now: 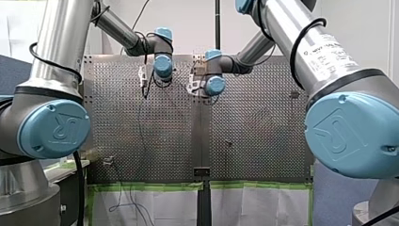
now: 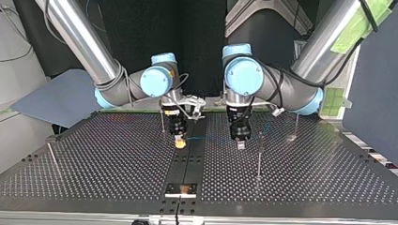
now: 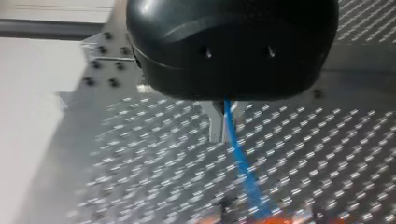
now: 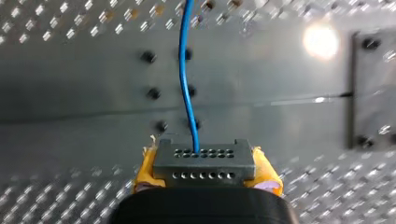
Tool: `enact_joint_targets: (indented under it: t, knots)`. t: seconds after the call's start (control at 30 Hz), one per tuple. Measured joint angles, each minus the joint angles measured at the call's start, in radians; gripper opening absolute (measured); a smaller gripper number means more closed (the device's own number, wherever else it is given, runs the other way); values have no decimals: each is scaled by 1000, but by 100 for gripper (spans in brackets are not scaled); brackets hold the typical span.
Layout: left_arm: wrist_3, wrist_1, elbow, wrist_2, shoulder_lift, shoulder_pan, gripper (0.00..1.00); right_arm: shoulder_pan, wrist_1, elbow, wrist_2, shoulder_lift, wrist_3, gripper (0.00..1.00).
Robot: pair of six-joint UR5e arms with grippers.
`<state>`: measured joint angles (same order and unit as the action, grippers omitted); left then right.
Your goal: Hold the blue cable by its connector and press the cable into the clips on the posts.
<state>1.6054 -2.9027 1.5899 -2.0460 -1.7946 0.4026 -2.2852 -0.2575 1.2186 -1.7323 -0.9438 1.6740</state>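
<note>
Near the middle of the table (image 2: 94, 159), as the top view shows it, the two end effectors hang low, the right one over the centre seam and the left one over the perforated panel to the right of it, side by side and a little apart. My right end effector (image 2: 179, 142) comes in from about 10 o'clock in that view. It is clenched on the connector (image 4: 204, 161). Its wrist view shows the grey block with two rows of small holes squeezed between the yellow pads (image 4: 145, 171). The cable (image 4: 187, 93) leaves the middle of the connector and runs straight ahead of this end effector, above the table.

My left end effector (image 2: 240, 144) comes in from about 2 o'clock in the top view. It is black, and its metal fingers (image 3: 215, 122) are closed on the cable. The blue line comes out between them and goes on toward the orange-yellow pads of the other arm. In the top view the cable is a thin blue line stretched between the two end effectors, at 3 o'clock from the right one.

One post (image 2: 259, 157) stands at about 4 o'clock from the left end effector, near but apart from the cable. A second post (image 2: 296, 123) is farther out at 2 o'clock, and a third (image 2: 51, 157) is at the view's 9 o'clock. The clips are too small for me to see.
</note>
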Motion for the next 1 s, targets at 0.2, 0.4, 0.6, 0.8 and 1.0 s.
enact_joint_targets:
  t: [0.2, 0.4, 0.6, 0.8, 1.0]
  knots:
    - [-2, -11, 0, -6, -55, 30, 0, 11, -1, 53, -12, -3, -2, 0]
    - [2, -14, 3, -23, -93, 60, 0, 18, -6, 91, -25, -3, -7, 0]
    - [18, 11, 20, -28, -102, 83, 0, 32, -29, 148, -35, -5, -11, 0]
    - [25, 37, 34, -30, -144, 96, 0, 47, -71, 210, -36, -6, -13, 0]
    - [26, 50, 38, -38, -194, 122, 0, 56, -86, 261, -39, -13, -27, 0]
